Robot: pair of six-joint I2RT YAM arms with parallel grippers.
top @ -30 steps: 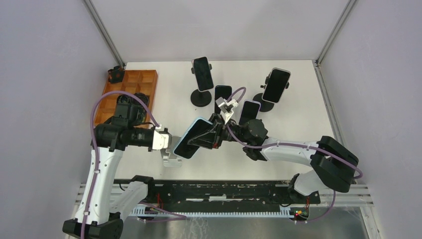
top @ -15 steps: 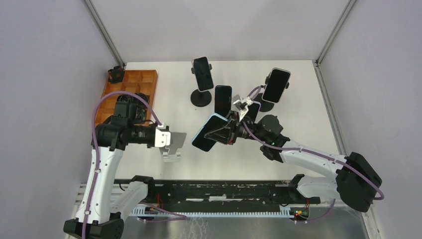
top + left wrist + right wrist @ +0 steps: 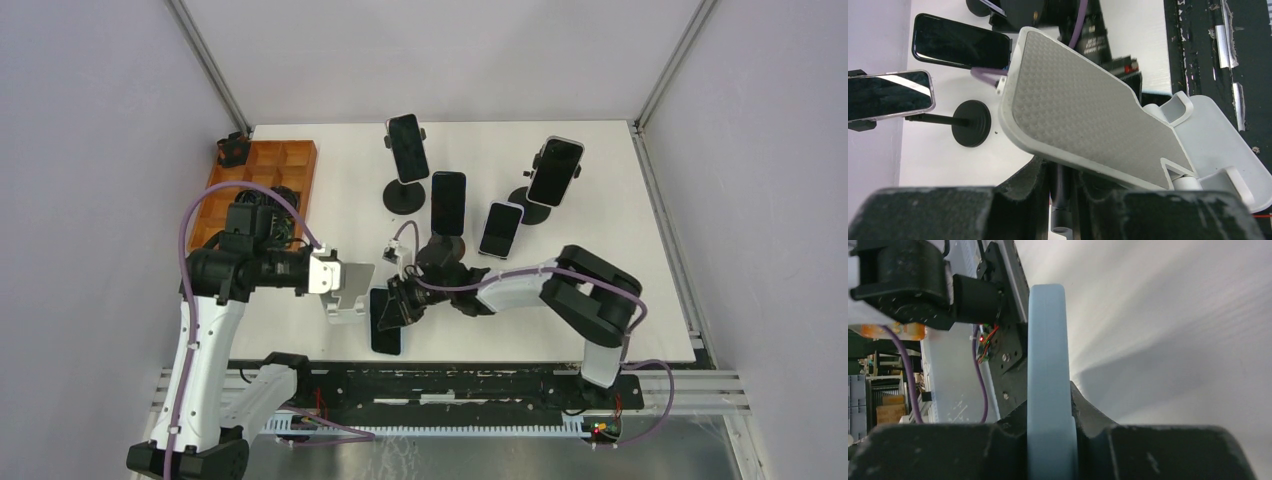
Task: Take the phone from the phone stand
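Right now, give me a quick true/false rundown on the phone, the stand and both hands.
1. The grey phone stand has no phone on it. True.
2. The right hand is open and holds nothing. False: it is shut on the blue-cased phone, just beside the stand near the front edge of the table.
3. The left hand is shut on the phone stand. True.
4. The wooden tray sits at the table's right edge. False: it is at the far left, behind the left arm.
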